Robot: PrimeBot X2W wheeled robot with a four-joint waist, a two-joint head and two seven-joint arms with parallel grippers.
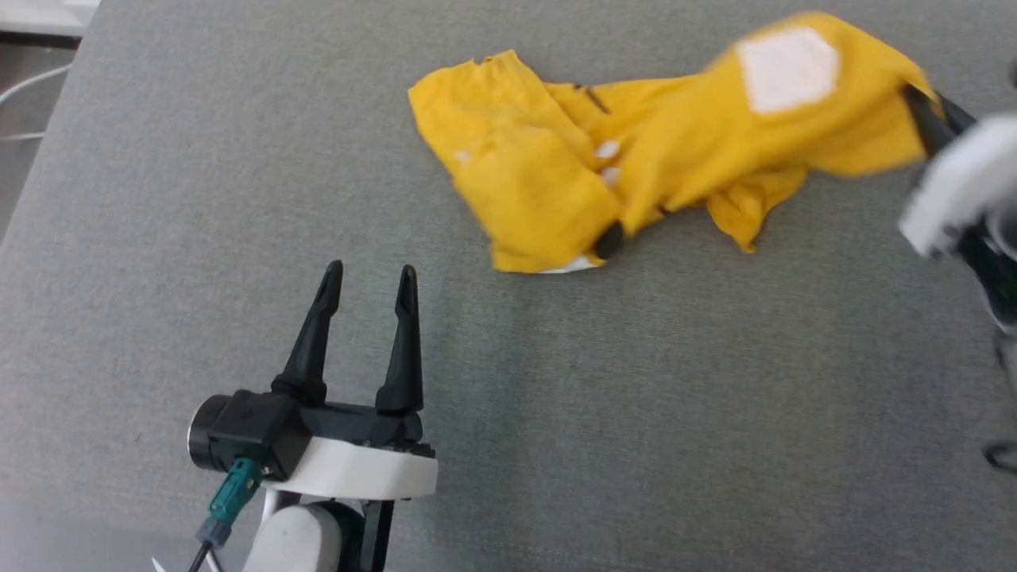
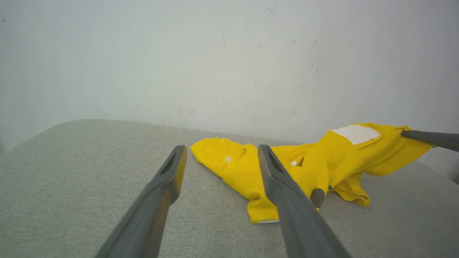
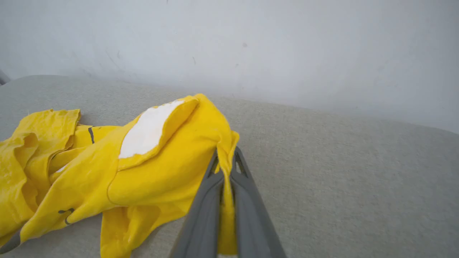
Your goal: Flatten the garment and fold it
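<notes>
Garment (image 1: pixel 524 175) crumpled on grey worktop (image 1: pixel 238 159), right edge lifted. Right jaws clamped tight on that edge; left jaws spread wide, empty, clear of cloth. Risk: thin pinch slipping under pull; bunched folds dragging, not spreading.

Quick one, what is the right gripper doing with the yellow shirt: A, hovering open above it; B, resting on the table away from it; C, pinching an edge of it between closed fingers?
C: in the right wrist view the right gripper is shut on a yellow fold of the garment.
</notes>
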